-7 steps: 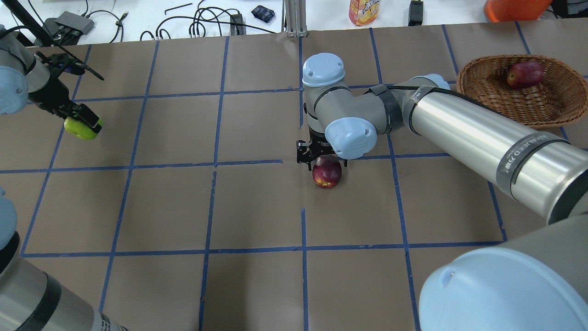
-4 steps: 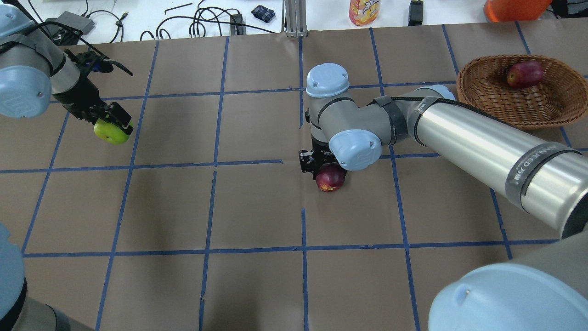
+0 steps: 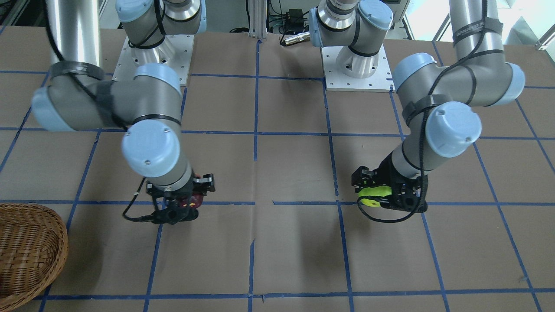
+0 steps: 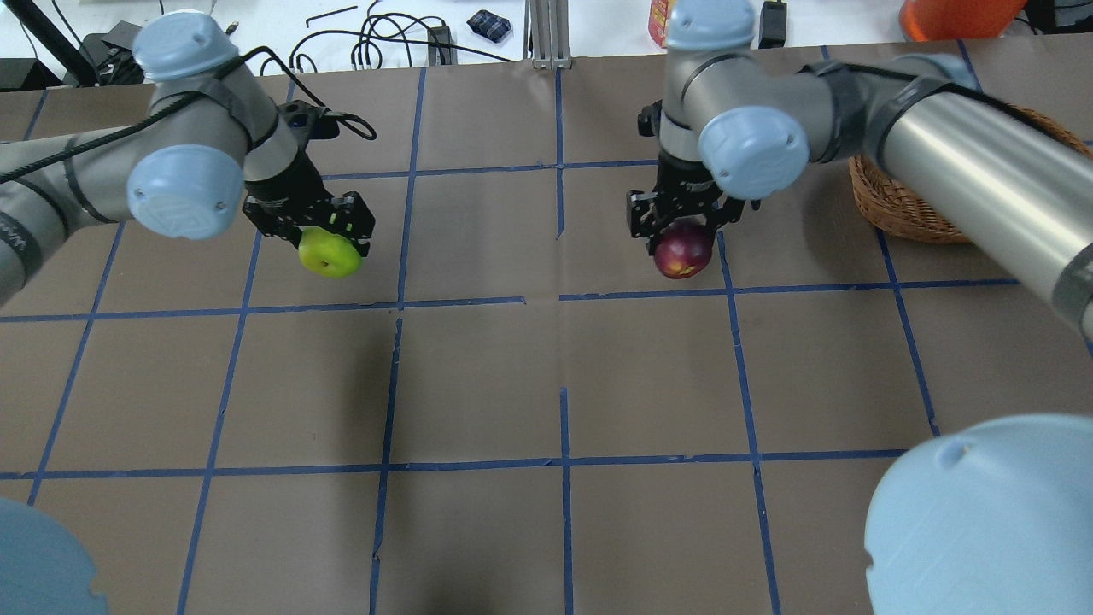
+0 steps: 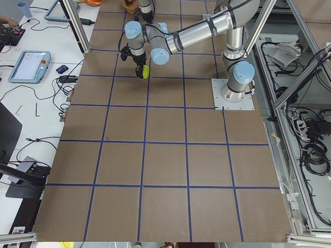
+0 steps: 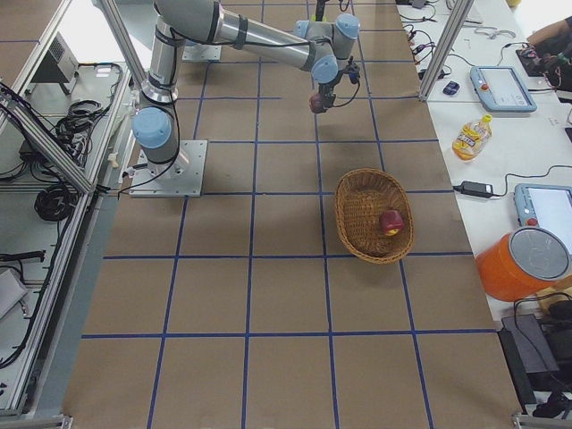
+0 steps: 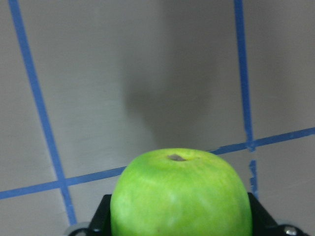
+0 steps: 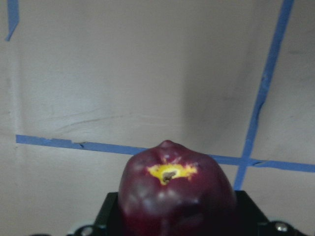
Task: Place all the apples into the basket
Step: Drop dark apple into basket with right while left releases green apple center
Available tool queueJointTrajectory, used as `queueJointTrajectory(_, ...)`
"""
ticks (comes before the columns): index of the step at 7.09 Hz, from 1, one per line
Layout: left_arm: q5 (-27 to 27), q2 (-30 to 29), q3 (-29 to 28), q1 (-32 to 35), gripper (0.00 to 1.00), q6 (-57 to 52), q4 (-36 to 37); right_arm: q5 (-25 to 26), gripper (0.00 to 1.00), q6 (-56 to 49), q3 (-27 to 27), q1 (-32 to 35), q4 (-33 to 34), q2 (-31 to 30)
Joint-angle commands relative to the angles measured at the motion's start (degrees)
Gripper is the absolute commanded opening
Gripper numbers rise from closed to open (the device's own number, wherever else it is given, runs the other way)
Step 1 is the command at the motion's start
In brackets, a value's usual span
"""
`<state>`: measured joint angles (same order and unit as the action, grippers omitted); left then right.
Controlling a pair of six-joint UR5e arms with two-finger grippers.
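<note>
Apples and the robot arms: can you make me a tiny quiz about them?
1. True or false: the left arm's fingers hold the bright yellow-green apple.
2. How many apples lie in the round brown woven wicker basket? A none, B one, C two.
3. Which arm's fingers hold the dark maroon-purple apple?
Key: 1 true; 2 B, the streaky red apple; 3 the right arm's fingers.

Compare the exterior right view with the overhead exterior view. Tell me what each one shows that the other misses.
Only exterior right shows the red apple lying inside the basket. Only the overhead view shows the green apple, held in the left gripper; there the right arm hides most of the basket. Both views show the dark apple clamped in the right gripper.
</note>
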<state>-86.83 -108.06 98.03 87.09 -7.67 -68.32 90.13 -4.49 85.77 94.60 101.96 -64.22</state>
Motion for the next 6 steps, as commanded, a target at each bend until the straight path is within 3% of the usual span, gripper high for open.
queueJointTrajectory(1,1.0,-1.3,-0.6,12.3,0.07,20.2,5.0,3.5,0.0,-17.6,-7.4,-8.9,-4.7,1.5)
queueJointTrajectory(3,3.9,-4.9,-0.4,21.3,0.04,40.5,12.3,5.8,0.0,-28.9,-8.1,-16.9,3.0,3.4)
queueJointTrajectory(5,3.9,-10.3,-0.3,26.4,0.06,46.7,19.9,5.8,0.01,-41.3,-9.0,-24.3,10.7,8.3)
queueJointTrajectory(6,3.2,-11.9,-0.2,29.6,0.52,51.0,22.4,5.8,0.02,-43.6,-8.7,-25.8,11.1,8.8)
